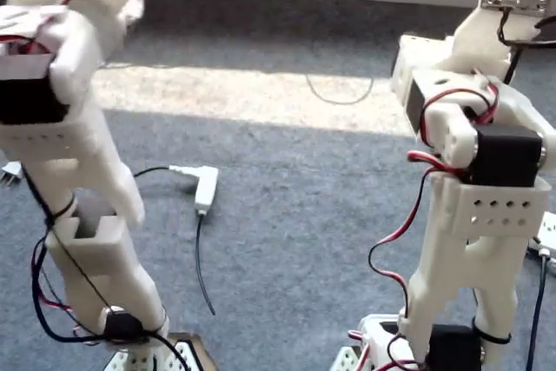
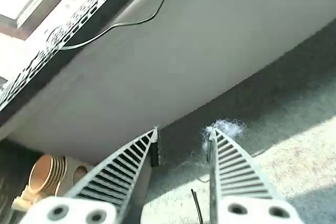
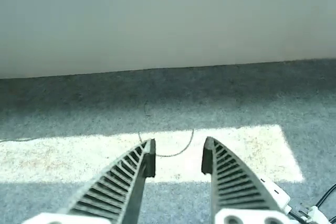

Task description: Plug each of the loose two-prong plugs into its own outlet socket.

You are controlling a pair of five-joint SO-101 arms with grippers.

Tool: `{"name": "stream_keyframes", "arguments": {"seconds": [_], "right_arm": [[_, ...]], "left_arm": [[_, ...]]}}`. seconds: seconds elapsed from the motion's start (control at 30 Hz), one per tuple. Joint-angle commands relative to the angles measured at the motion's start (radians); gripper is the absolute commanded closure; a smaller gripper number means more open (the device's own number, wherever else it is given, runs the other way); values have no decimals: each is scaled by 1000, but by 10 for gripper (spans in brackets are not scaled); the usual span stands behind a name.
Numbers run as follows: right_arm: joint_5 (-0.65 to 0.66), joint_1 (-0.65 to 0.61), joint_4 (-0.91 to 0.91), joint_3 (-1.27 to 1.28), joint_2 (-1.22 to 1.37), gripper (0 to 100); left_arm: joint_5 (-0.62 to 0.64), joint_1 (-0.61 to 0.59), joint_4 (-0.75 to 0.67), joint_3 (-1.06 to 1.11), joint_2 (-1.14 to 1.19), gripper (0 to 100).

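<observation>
A white outlet socket [image 1: 205,184] with a plug in it and thin black cords lies on the grey carpet between the two arms. A white outlet strip [image 1: 547,234] shows at the right edge beside the right arm, and a separate outlet socket appears in the right wrist view. A small white plug piece [image 1: 10,172] lies at the left edge. My left gripper [image 2: 184,141] is open and empty, raised and facing the wall. My right gripper [image 3: 178,157] is open and empty above the sunlit carpet, apart from the strip.
A pale wall [image 3: 168,19] runs along the far side of the carpet. A loose thin wire [image 1: 340,95] lies on the sunlit band. A stack of tan rings [image 2: 47,174] stands near the wall. The arms' bases [image 1: 139,336] occupy the near edge.
</observation>
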Motion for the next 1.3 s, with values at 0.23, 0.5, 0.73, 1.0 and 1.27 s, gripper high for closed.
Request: {"name": "stream_keyframes", "arguments": {"seconds": [0.23, 0.5, 0.73, 1.0, 1.27], "right_arm": [[-140, -234, 61, -48, 182, 838], [-247, -515, 191, -42, 185, 837], [-342, -800, 88, 65, 303, 837], [-350, -799, -153, 237, 559, 839], [-411, -819, -246, 246, 593, 839]], "left_arm": [[485, -641, 5, 213, -54, 843], [483, -832, 5, 661, -54, 842], [482, -897, 5, 941, -54, 842], [482, -935, -21, 1093, -54, 842], [482, -935, -170, 1213, -54, 842]]}}
